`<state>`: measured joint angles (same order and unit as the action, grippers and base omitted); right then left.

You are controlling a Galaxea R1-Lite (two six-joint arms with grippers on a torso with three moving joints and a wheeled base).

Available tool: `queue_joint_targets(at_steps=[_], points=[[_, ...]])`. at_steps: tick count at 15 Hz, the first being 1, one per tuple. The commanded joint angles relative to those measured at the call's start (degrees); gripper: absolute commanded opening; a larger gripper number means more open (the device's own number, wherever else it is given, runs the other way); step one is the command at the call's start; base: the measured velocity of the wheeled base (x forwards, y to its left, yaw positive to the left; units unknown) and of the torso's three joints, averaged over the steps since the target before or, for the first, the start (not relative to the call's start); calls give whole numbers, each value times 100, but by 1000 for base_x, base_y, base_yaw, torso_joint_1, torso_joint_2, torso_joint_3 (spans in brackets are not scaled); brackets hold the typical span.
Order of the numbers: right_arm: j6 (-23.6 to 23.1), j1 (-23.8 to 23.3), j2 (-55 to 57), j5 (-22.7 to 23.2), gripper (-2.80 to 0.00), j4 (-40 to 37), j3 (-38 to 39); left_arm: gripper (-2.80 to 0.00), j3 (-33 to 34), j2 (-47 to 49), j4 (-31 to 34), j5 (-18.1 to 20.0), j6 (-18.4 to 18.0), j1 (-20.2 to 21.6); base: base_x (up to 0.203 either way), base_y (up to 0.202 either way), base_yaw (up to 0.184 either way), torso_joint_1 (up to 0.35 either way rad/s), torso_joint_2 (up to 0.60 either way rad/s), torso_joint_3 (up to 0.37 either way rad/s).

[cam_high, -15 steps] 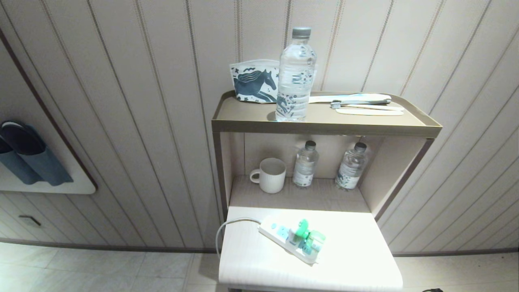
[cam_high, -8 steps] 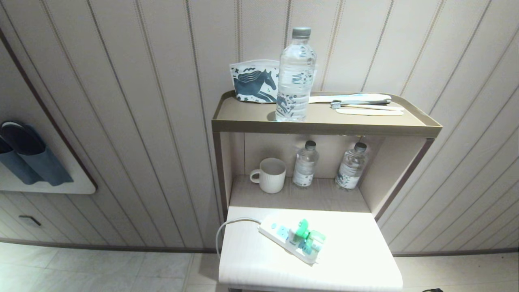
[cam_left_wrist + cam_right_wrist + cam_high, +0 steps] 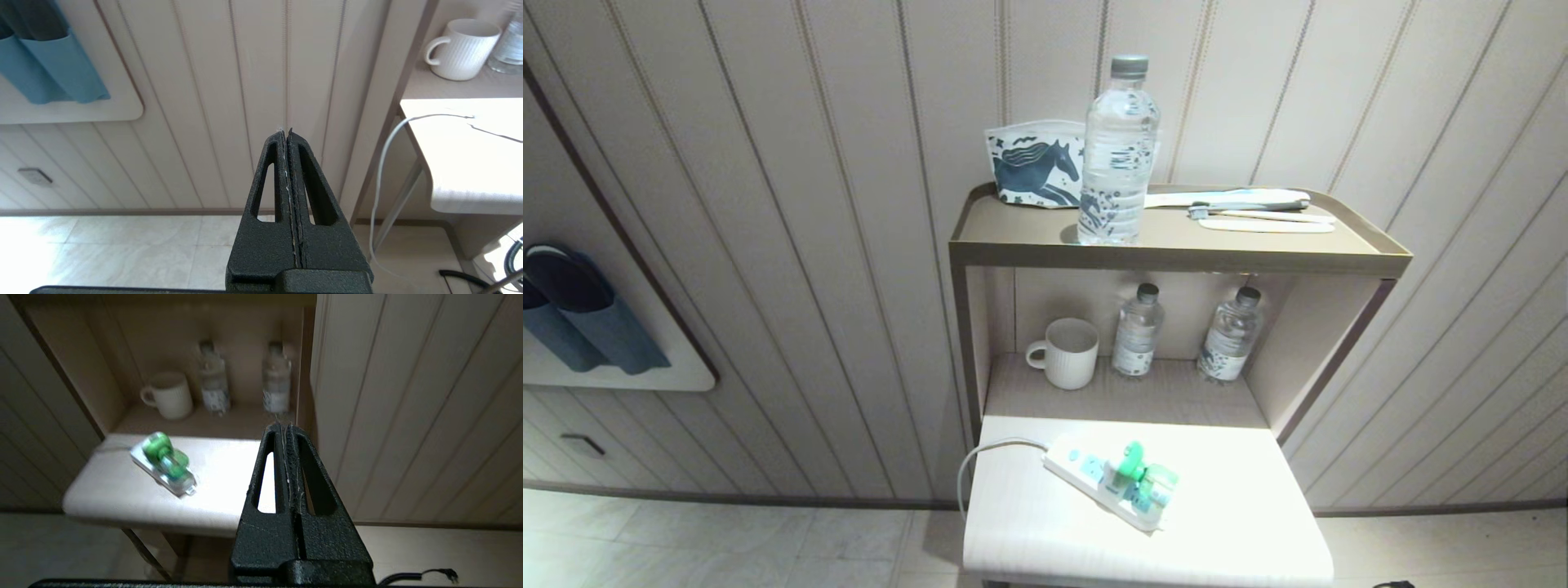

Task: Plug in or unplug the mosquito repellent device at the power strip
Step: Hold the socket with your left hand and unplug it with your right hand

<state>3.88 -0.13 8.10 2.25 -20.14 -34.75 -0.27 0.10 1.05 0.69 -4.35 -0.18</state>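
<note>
Head view had the whole little stand in frame: a pale wooden lower table [image 3: 1241, 523] with a long white power strip with light-blue socket faces [image 3: 1094, 476] lying diagonally across it, white cord [image 3: 980, 457] looping off the left edge. The mosquito repellent device, a small translucent green bottle with a white-and-green rounded plug head [image 3: 1145, 478], sat on the strip toward its near end, looking plugged in, bottle part lying along the strip. Neither arm showed up in that view.

On the middle shelf behind it stood a white ribbed mug [image 3: 1068, 353] and two small clear water bottles [image 3: 1137, 331], all upright and apart from each other. Up on the brown top tray [image 3: 1029, 237] was a taller clear water bottle [image 3: 1119, 151], a white pouch with a blue horse print [image 3: 1036, 163] against the wall, and what looked like a toothbrush and a couple of flat white sticks [image 3: 1250, 211].

Right wrist view showed the right gripper [image 3: 284, 426], black fingers pressed flat together with nothing between them, up in the air off the table's right side, well apart from the green device [image 3: 165, 457].

Left gripper [image 3: 285, 131] was pinched closed too, empty, off to the table's left and facing the panelled wall, with the cord [image 3: 382, 163] hanging beside it.
</note>
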Motion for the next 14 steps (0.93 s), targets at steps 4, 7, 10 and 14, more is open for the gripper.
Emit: queue_joint_targets(at_steps=[4,7,10,14], points=[[761,61,3387,378,-280,-389,-2999,-280,0,-1,1,1,-4,1,0,0,0,0,0,0],[739,453,4912,760,-280,-1263,-4206,-280,0,-1,1,1,-4,1,0,0,0,0,0,0],[463,1481,6373,897,-280,-3219,-5866,-280,0,-1,1,1,-4,1,0,0,0,0,0,0],[84,2565,8091,533,-280,-5023,-7222,-280,0,-1,1,1,-4,1,0,0,0,0,0,0]])
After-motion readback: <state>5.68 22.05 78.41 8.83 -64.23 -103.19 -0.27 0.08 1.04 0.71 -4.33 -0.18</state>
